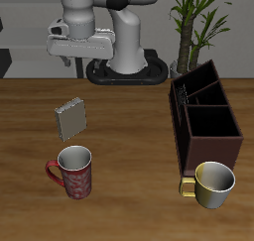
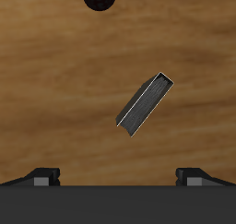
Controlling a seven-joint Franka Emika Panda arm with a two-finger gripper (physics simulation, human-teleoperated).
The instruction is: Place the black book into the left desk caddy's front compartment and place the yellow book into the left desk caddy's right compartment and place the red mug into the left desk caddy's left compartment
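— What's on the table (image 1: 129, 136), by count?

— Two mugs, one book, and one box organiser. The red mug (image 1: 72, 173) stands at the lower left of the exterior frame. The cream-yellow mug (image 1: 212, 183) stands at the lower right, just beside the front end of the left desk caddy (image 1: 205, 116). The one book I can see is the yellow book (image 1: 70, 116), left of centre. A potted plant (image 1: 198, 17) stands at the upper right.

— Where is that book relative to the gripper (image 1: 71, 55)?

— In the exterior view it stands on edge directly below the gripper in the frame, nearer the table's front edge, and clear of it. It is also just above the red mug in the frame. In the wrist view the yellow book (image 2: 146, 103) sits diagonally ahead of the gripper (image 2: 118, 177), touching neither of the fingers (image 2: 41, 177).

— And the jaws?

— Spread wide, with nothing between them.

— What about materials and shapes?

— The table is warm brown wood with visible grain. The book is thin, with a dull grey-tan cover, and from above it shows as a narrow dark slab with a pale outline. The red mug is dark red with pinkish mottling, a loop handle and a pale inside. The other mug is glossy. The caddy is a dark brown box with inner dividers forming three cells.
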